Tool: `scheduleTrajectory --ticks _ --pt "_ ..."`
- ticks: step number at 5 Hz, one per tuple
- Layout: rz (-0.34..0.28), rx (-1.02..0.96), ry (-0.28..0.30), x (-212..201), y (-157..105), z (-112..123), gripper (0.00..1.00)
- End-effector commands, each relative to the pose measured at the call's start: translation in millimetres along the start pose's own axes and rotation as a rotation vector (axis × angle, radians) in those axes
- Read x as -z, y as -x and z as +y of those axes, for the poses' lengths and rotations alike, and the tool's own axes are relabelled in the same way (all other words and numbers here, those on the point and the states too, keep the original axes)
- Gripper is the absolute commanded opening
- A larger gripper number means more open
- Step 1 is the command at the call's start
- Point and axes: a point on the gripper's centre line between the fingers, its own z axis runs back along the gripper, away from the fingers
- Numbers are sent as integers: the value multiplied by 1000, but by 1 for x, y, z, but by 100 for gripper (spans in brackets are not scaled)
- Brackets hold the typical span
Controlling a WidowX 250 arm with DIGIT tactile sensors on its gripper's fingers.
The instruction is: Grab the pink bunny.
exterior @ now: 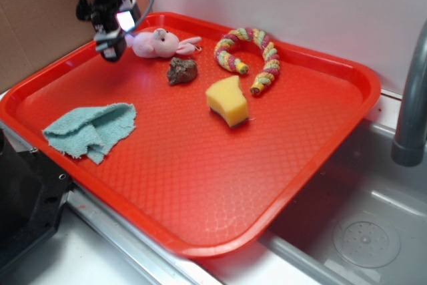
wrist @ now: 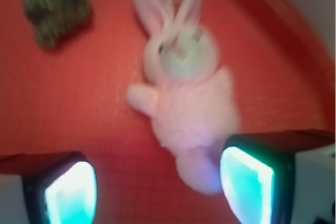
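Observation:
The pink bunny (exterior: 159,43) lies on its back at the far left of the red tray (exterior: 320,138), ears pointing right. In the wrist view the pink bunny (wrist: 186,98) lies ahead of the jaws, ears up, its lower end close beside the right pad (wrist: 247,187). My gripper (exterior: 115,38) hangs just left of the toy, above the tray, open with nothing in its grip. In the wrist view the gripper (wrist: 157,190) shows the bunny's lower end and tray between the two glowing pads.
A brown lump (exterior: 181,70) sits just in front of the bunny's head, also in the wrist view as the brown lump (wrist: 55,11). A twisted pink-yellow-green rope toy (exterior: 250,55), a yellow sponge (exterior: 227,100) and a teal cloth (exterior: 93,129) lie on the tray. A sink and faucet (exterior: 410,105) are at right.

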Motion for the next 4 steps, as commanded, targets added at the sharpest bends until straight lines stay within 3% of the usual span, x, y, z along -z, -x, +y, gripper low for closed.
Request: scheduleTrajectory --ticks 1,2,3,4 --pt "28 2 -27 13 -16 17 100" --pt "21 -1 -16 17 -19 19 28" --pt "18 -18 -5 18 -18 22 0" --pt "9 -31 5 15 -17 25 0"
